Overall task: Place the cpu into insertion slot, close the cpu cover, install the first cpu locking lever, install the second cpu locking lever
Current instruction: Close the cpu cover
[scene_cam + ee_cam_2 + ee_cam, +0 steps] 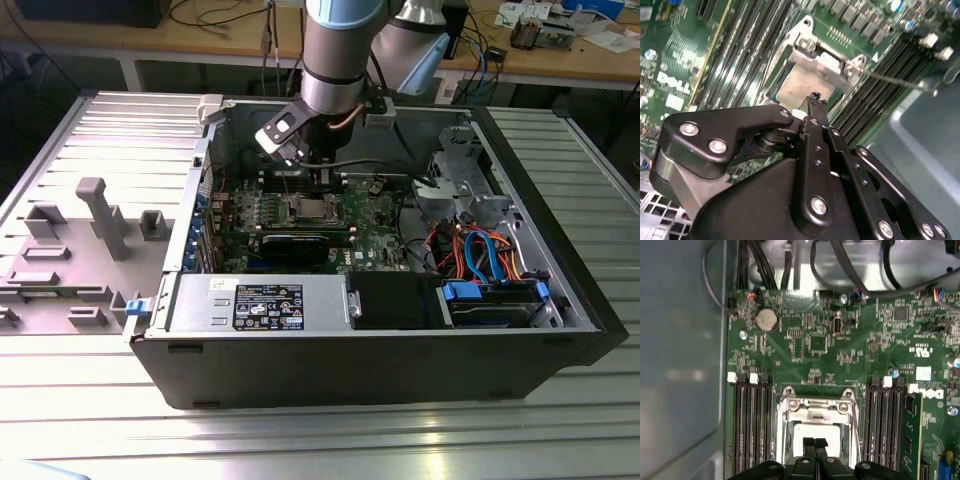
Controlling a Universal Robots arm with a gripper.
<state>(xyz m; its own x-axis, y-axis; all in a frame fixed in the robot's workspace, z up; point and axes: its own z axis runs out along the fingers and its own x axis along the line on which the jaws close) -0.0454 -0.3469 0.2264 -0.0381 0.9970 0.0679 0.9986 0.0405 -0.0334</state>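
In the exterior view my gripper [322, 176] reaches down into the open computer case, just behind the insertion slot [312, 208] on the green board. Both wrist views show the cpu [812, 429] [799, 84] lying in the slot, its dull grey top visible through the cut-out. The silvery cpu cover [815, 404] [826, 61] lies around it. My gripper [815, 442] [815, 98] is shut with nothing between its fingers. Its tips are right over the cpu's top, and I cannot tell whether they touch it. A thin wire locking lever [897, 81] sticks out sideways from the socket.
Rows of black memory slots [750, 425] [887, 420] flank the socket closely. A long black expansion card [300, 246] lies in front of it, then the power supply [262, 302]. Coloured cables [480, 250] fill the case's right. A grey fixture tray [90, 230] stands outside, left.
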